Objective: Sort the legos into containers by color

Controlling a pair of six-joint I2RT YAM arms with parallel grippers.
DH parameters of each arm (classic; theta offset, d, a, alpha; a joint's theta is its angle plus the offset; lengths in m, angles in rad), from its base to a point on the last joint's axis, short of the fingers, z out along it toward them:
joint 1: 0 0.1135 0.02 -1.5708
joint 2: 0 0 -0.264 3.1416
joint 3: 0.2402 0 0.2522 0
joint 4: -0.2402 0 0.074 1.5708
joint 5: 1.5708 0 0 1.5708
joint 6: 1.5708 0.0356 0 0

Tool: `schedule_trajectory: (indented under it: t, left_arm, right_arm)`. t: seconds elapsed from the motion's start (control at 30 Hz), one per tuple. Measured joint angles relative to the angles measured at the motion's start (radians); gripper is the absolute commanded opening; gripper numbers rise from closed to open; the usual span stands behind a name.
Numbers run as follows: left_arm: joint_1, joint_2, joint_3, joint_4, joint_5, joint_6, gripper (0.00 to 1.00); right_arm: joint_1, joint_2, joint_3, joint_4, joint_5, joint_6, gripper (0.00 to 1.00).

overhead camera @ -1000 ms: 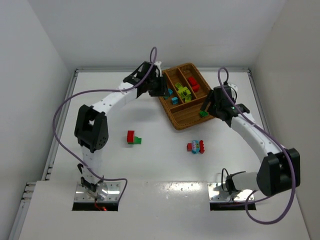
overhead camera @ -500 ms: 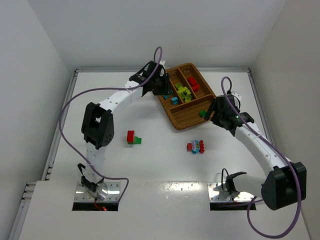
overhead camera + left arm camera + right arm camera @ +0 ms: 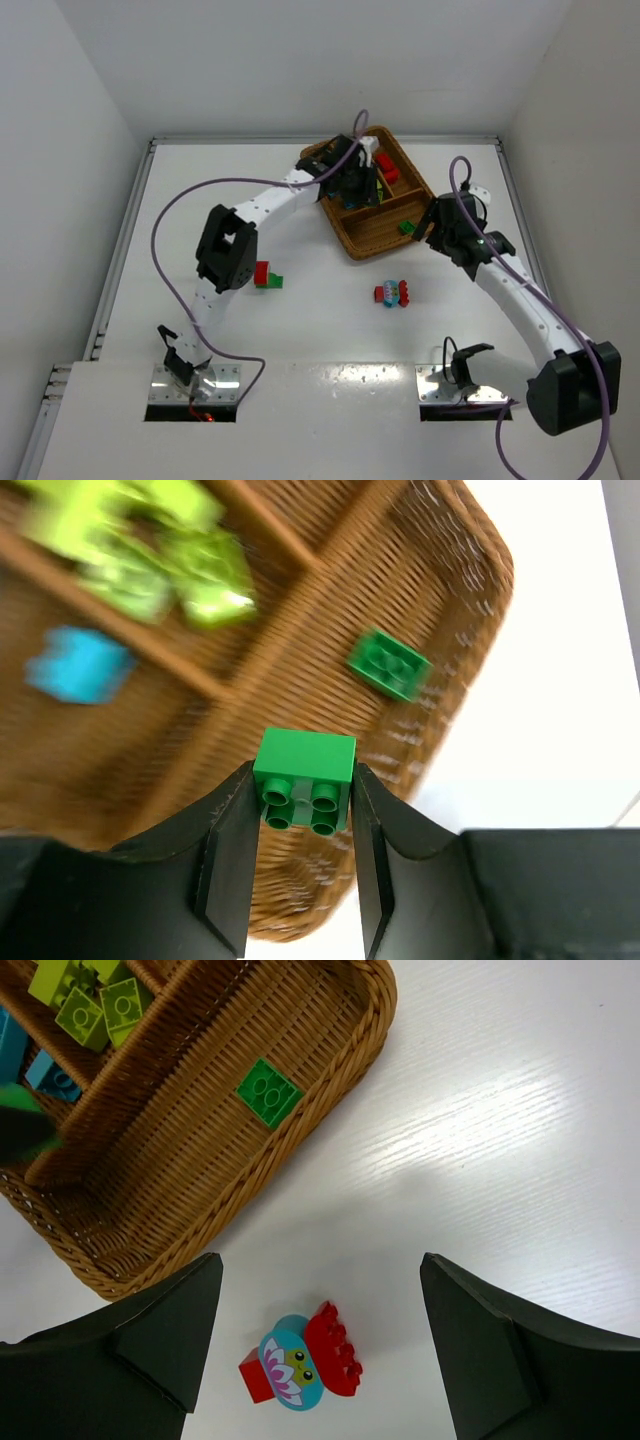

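Green lego point(image 3: 304, 767) clamped in L pincer point(image 3: 303, 792) over wicker tray point(image 3: 468, 630).

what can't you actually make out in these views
- Top external: the left arm covers most of the tray's long compartments; bricks there can't be counted.
- Left wrist: the yellow-green bricks and cyan brick are motion-blurred; studs unreadable.
- Right wrist: a dark green blur is cut off by the left edge; whether it is the dark green brick in the left fingers is unclear.
- Top external: the red and green clump is too small to count its pieces.
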Motion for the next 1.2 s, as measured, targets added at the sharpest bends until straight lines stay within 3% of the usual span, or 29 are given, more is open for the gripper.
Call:
schedule_trajectory:
  t: [0.13,0.17,0.2,0.23,0.33,0.43,0.53,0.63,0.7,0.73,0.77,0.8,0.87,1.0,1.2]
  left_arm:
    - [-0.066,0.050,0.014,-0.004,0.026,0.002,0.00]
    - [-0.077,0.070,0.027,-0.008,0.029,0.002,0.25]
    - [-0.082,0.082,0.035,-0.009,0.033,0.002,0.25]
    - [-0.085,0.100,0.048,-0.014,0.041,0.001,0.62]
    - [-0.083,0.121,0.066,-0.040,0.057,0.006,0.90]
    - [-0.079,0.114,0.071,-0.064,0.056,0.019,0.91]
    - [-0.069,0.053,0.025,-0.091,0.037,0.022,0.79]
    - [-0.040,-0.116,-0.143,-0.101,-0.016,0.023,0.67]
    - [-0.003,-0.260,-0.276,-0.096,-0.085,0.019,0.67]
    - [0.021,-0.332,-0.341,-0.099,-0.123,0.019,0.68]
    - [0.051,-0.411,-0.407,-0.105,-0.171,0.014,0.75]
    - [0.085,-0.498,-0.485,-0.108,-0.234,0.006,0.90]
    - [0.134,-0.605,-0.583,-0.126,-0.328,-0.002,0.98]
    - [0.154,-0.708,-0.729,-0.177,-0.462,-0.029,1.00]
    - [0.092,-0.674,-0.863,-0.222,-0.548,-0.082,1.00]
  right_arm:
    - [0.000,-0.028,-0.004,0.000,0.014,0.000,0.81]
    - [0.000,-0.034,-0.004,0.000,0.016,0.000,0.81]
    - [0.000,-0.039,-0.004,0.000,0.020,0.000,0.81]
    - [0.000,-0.045,-0.006,0.002,0.026,0.000,0.81]
    - [0.000,-0.065,-0.030,0.010,0.031,0.002,0.81]
    - [0.000,-0.069,-0.051,0.013,0.018,0.003,0.81]
    - [0.001,-0.068,-0.055,0.034,-0.010,-0.004,0.81]
    - [0.001,-0.069,-0.062,0.067,-0.043,-0.020,0.81]
    - [0.001,-0.069,-0.071,0.079,-0.060,-0.027,0.80]
    - [0.001,-0.069,-0.078,0.083,-0.069,-0.029,0.80]
    - [0.001,-0.070,-0.084,0.086,-0.075,-0.031,0.80]
    - [0.001,-0.069,-0.091,0.087,-0.082,-0.034,0.80]
    - [0.001,-0.070,-0.100,0.086,-0.095,-0.035,0.80]
    - [0.002,-0.069,-0.105,0.089,-0.120,-0.039,0.80]
    - [0.029,-0.048,-0.105,0.109,-0.132,-0.038,0.80]
